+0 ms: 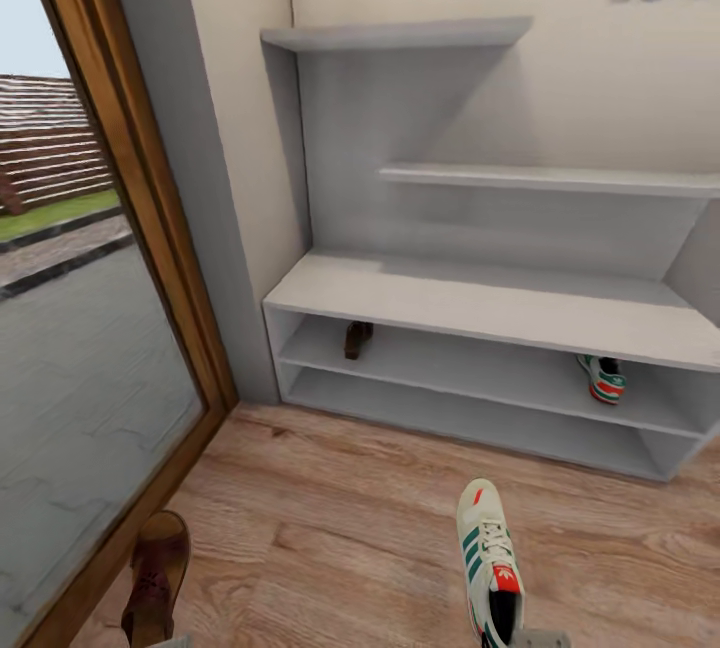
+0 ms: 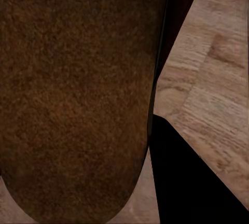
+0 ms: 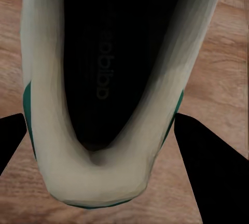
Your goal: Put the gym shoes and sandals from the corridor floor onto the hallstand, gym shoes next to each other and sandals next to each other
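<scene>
- Corridor with a wood-plank floor [image 1: 330,528]; the grey rack [image 1: 480,303] stands against the far wall, a glass door to the left.
- One sandal [image 1: 357,338] sits far left on the rack's upper shelf, one trainer [image 1: 603,378] far right on the same shelf.
- Near right, I see the second trainer [image 1: 490,563]: white, green stripes, red tongue patch. My right hand [image 3: 98,156] straddles its heel, fingers open at either side; whether it grips I cannot tell.
- Near left, the second sandal [image 1: 157,578], flat and brown. Left hand: state unclear, one dark finger [image 2: 192,177] beside the footbed.
- Both look light; I judge the trainer's stiff heel collar the best hold, the sandal's sole edges.
</scene>
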You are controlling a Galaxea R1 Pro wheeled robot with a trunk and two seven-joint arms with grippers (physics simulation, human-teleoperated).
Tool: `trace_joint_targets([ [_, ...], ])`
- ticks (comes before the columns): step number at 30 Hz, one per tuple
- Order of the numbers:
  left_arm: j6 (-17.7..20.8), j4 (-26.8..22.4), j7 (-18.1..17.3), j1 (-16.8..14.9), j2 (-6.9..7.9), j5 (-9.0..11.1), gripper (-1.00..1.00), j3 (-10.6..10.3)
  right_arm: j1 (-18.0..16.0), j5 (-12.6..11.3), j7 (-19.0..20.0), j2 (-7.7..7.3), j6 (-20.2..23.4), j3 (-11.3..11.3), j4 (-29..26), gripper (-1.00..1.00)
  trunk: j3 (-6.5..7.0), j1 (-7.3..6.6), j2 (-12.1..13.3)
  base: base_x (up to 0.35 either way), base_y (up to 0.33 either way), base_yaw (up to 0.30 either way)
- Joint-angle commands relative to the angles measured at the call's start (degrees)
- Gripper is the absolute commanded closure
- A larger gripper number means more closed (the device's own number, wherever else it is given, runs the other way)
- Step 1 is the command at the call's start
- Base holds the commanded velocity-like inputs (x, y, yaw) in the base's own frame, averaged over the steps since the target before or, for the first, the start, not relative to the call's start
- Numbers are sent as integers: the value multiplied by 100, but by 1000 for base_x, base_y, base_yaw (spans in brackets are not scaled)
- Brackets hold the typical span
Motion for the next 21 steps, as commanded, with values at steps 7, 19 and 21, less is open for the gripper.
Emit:
trace_joint_targets([
  [7,-20,5,3,-4,-4,-82,100,44,-9,60,-21,4,-16,-43,7,100,-36,-1,-2,0,24,-277],
  [19,-20,5,3,-4,-10,-90,100,44,-6,60,-24,4,-16,-43,6,100,-89,-1,-2,0,0,-277],
  [21,-20,5,3,-4,-10,-90,100,44,-6,60,-25,4,-16,-43,6,100,-98,-1,-2,0,0,-277],
])
